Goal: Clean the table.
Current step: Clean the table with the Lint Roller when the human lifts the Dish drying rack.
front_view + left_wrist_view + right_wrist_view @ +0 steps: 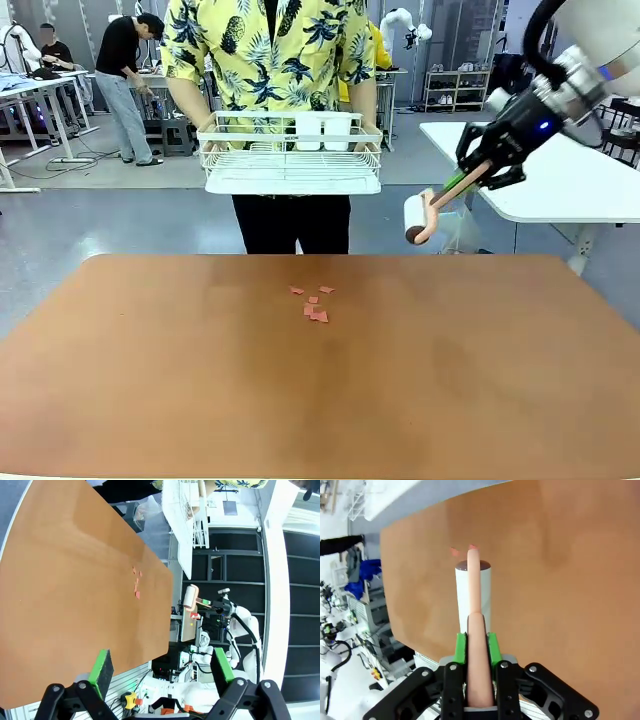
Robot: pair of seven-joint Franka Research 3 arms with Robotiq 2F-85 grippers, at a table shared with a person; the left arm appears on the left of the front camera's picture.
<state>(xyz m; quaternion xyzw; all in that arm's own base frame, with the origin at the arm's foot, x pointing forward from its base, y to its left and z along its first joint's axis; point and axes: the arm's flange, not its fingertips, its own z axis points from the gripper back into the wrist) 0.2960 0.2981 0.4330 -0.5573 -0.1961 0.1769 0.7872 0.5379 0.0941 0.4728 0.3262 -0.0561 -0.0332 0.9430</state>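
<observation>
Terracotta surface (pixel 150 400) takes up the near half of my front view. Its long axis runs left to right across the picture, and the rounded far corners point away from me. My left hand (pixel 161 662) hangs beside one edge of it, with the green pads spread wide apart and nothing between them.

Near the middle of the surface, a little toward the far side, lies a loose cluster of small pink scraps (pixel 312 305).

My right hand (pixel 468 182) is up at the far right, pressed tight on the pink handle of a lint roller (pixel 425 215). The handle slopes down and toward picture left from the pads. The white roll sits at its lower end, in the air and clear of the surface. In the right wrist view the roller (pixel 473 590) runs straight out from the hand (pixel 476 645), and its tip lines up with the scraps (pixel 455 552).

Beyond the far edge a person (pixel 270 50) in a yellow patterned shirt holds a white wire rack (pixel 290 152) level by both ends. Two white tubs (pixel 322 130) stand side by side at its back. A white-topped table (pixel 560 190) stands off to the far right.
</observation>
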